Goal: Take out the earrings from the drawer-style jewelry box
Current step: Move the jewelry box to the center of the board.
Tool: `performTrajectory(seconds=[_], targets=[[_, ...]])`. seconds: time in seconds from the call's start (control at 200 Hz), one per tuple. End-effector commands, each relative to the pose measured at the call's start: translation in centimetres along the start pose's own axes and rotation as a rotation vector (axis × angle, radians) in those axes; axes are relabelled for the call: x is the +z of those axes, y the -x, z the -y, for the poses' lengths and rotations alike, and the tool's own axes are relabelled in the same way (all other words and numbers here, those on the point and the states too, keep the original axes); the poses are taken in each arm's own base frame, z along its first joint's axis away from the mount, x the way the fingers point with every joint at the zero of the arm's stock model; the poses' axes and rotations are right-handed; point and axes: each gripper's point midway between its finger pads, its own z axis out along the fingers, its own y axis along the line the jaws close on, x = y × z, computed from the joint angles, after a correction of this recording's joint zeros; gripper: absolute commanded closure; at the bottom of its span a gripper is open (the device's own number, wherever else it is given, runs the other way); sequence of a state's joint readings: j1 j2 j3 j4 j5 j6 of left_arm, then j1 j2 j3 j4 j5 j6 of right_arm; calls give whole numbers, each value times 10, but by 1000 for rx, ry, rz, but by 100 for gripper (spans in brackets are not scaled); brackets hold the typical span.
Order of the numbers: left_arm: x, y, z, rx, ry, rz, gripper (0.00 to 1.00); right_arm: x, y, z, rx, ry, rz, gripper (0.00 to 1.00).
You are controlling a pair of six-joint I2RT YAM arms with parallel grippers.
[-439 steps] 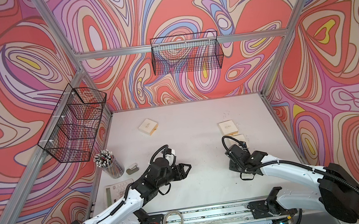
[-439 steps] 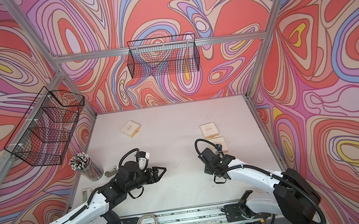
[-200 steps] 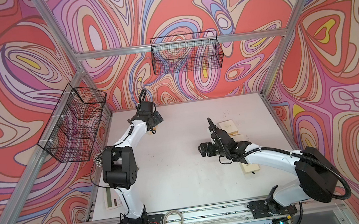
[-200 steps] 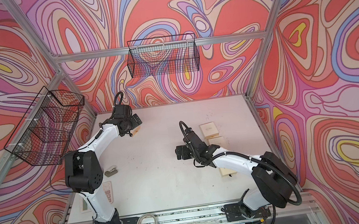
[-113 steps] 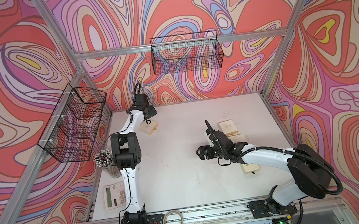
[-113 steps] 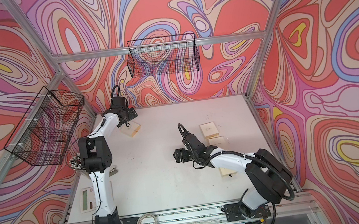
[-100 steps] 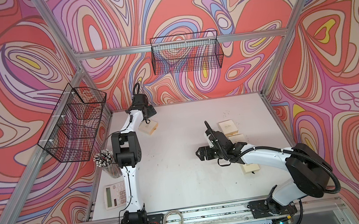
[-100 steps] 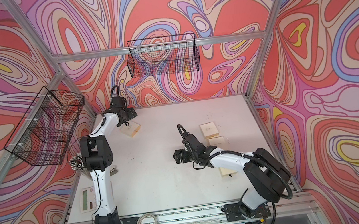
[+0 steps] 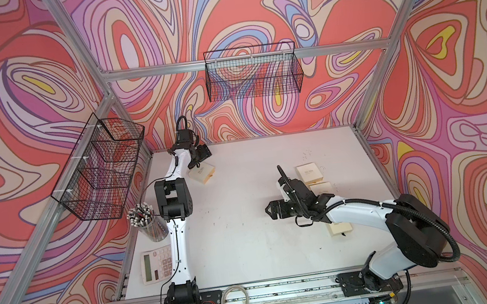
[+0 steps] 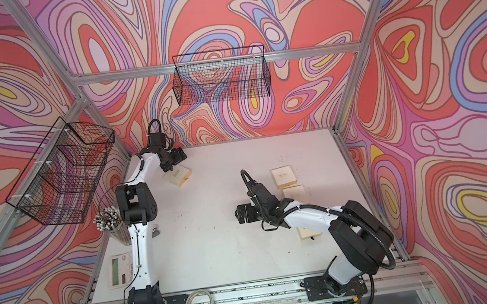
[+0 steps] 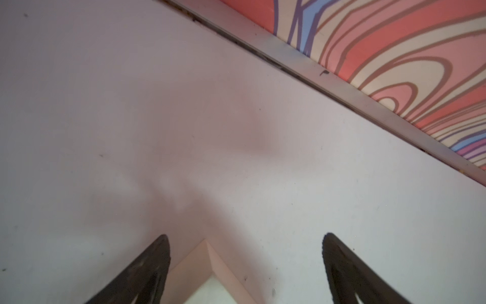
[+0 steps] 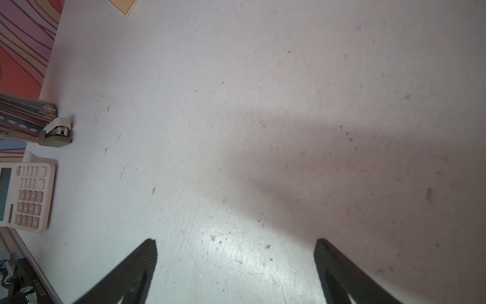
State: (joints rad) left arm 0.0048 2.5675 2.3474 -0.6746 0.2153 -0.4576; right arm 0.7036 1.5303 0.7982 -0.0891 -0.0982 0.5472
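Note:
A cream drawer-style jewelry box (image 9: 202, 174) (image 10: 178, 176) lies at the far left of the white table. My left gripper (image 9: 203, 154) (image 10: 179, 158) hangs just behind it, open. In the left wrist view a corner of that box (image 11: 207, 265) shows between the spread fingers of the left gripper (image 11: 246, 236), touching neither. Tiny pale specks that look like earrings (image 9: 308, 153) (image 10: 283, 155) lie on the table at the far right. My right gripper (image 9: 273, 210) (image 10: 242, 214) (image 12: 235, 240) is open over bare table at mid-right.
Three more cream boxes (image 9: 308, 172) (image 9: 321, 188) (image 9: 340, 228) lie by the right arm. A pencil cup (image 9: 146, 223), a calculator (image 9: 156, 264) (image 12: 26, 194) and a stapler (image 12: 56, 131) sit along the left edge. Wire baskets (image 9: 253, 74) (image 9: 102, 167) hang on the walls.
The left arm has hardly moved and its gripper stayed by the far-left box. The right gripper has shifted only slightly.

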Motion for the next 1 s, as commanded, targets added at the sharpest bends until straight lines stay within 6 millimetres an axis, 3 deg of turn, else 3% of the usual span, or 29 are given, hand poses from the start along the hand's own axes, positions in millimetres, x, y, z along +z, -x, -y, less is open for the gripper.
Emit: performTrajectory(seconds=[0.0,0.255,0.511,0.771,0.956,0.997], targets=[[2,-24,5,19,-40,-98,11,3,-10,5,7,-15,-23,2],[-15,-62,29,37,-99,-147,12,-2,-11,5,20,-13,-19,2],[-24,-133,63,69,-141,-210,14,-19,-4,3,47,-6,30,2],[-31,-216,124,151,-227,-279,15,-35,-9,14,83,-44,64,2],[-42,-265,164,185,-307,-324,16,-52,3,16,95,-66,115,2],[-47,-272,181,190,-371,-323,17,-56,6,16,93,-76,127,2]])
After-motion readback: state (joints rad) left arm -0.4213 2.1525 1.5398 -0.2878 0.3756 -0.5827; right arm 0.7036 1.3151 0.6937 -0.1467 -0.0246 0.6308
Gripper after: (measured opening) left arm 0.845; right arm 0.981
